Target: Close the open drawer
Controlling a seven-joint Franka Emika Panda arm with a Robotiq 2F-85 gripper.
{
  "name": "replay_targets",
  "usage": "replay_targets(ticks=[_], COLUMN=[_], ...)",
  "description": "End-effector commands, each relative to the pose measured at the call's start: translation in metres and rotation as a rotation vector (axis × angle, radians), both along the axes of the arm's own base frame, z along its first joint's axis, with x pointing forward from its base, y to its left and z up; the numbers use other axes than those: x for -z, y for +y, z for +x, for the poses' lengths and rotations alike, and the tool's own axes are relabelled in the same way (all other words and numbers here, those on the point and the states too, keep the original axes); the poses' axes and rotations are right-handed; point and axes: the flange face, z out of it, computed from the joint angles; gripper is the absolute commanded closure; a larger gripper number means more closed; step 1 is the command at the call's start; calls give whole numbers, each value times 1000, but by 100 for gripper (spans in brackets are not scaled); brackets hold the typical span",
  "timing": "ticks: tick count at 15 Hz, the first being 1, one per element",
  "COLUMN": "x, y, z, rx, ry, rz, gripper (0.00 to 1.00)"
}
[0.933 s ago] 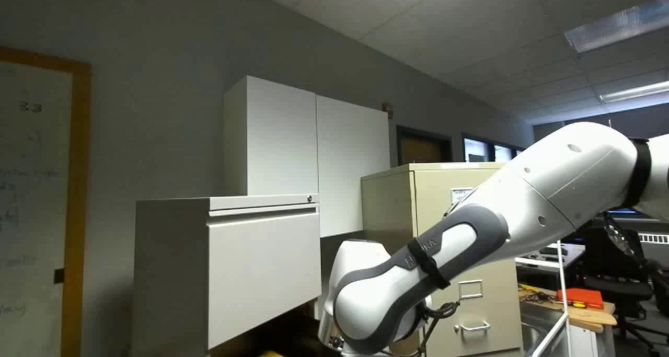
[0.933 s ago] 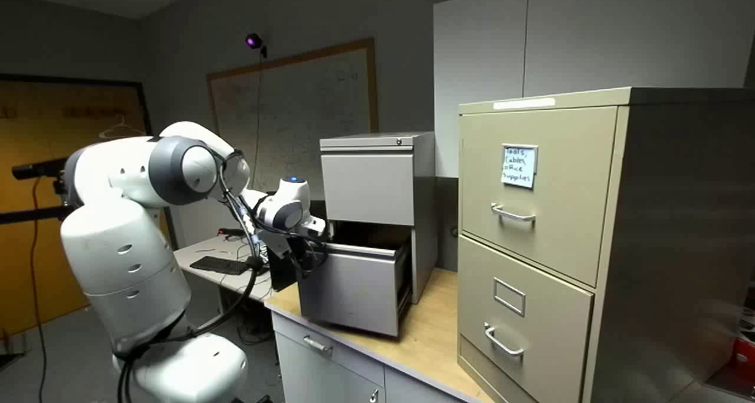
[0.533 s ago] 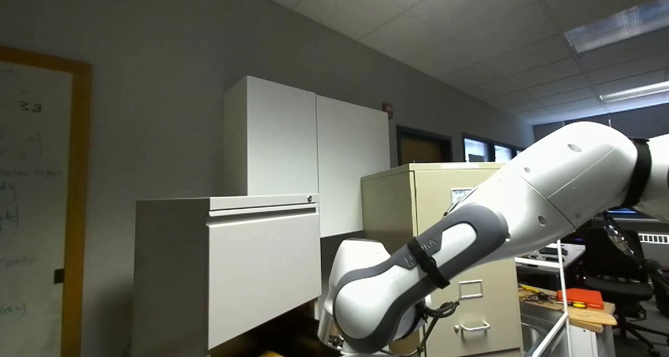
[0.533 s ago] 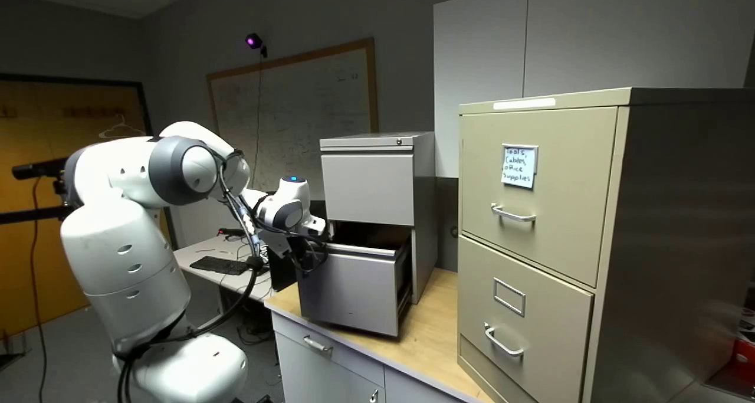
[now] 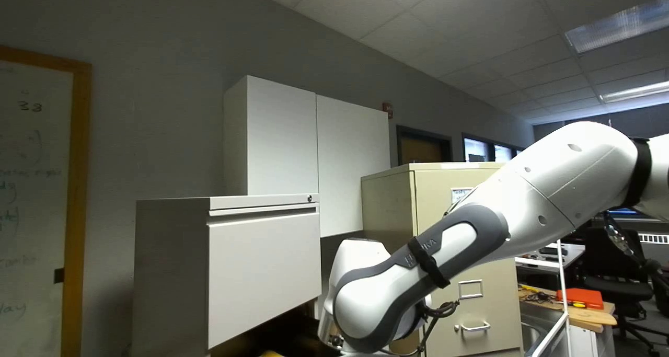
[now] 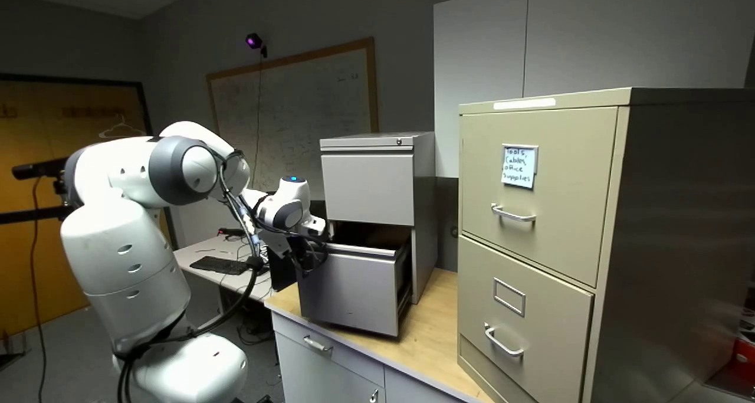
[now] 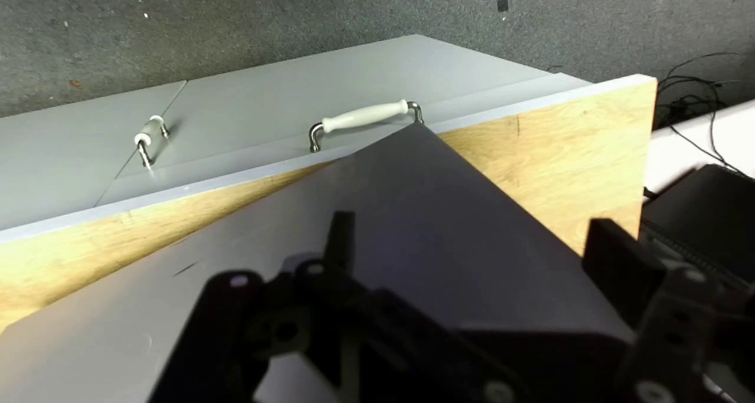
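Note:
The open drawer [image 6: 349, 291] is the lower one of a light grey two-drawer cabinet and sticks out toward the front. In an exterior view only its dark inside [image 5: 285, 336] shows, at the bottom edge. My gripper [image 6: 308, 258] is at the drawer front's upper left corner; I cannot tell whether it touches. In the wrist view my gripper [image 7: 476, 243] is open with its fingers wide apart and nothing between them. The grey drawer front [image 7: 283, 243] lies beyond the fingers. In an exterior view the gripper is hidden below the frame.
The cabinet's upper drawer [image 6: 368, 189] is shut. The cabinet stands on a wooden counter [image 6: 433, 332], with a handle [image 7: 365, 117] below its edge. A beige filing cabinet [image 6: 534, 261] stands to the right. A desk with a keyboard [image 6: 218, 265] stands behind the arm. Cables hang along the arm.

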Motion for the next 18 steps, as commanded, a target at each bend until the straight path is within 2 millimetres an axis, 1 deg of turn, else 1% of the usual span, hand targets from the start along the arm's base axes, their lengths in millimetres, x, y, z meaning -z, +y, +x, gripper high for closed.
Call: replay_targets(ticks=[1, 5, 10, 11, 12, 13, 16, 18], x=[-1, 0, 10, 12, 13, 13, 11, 7], y=[-2, -7, -33, -40, -46, -53, -70, -80], z=[-1, -7, -23, -26, -30, -33, -39, -43], rx=[1, 9, 60, 75, 95, 113, 163, 201], ry=[-3, -3, 6, 3, -5, -17, -90, -156], rz=[-10, -29, -27, -26, -24, -21, -15, -16], gripper=[0, 0, 0, 25, 26, 32, 58, 71])
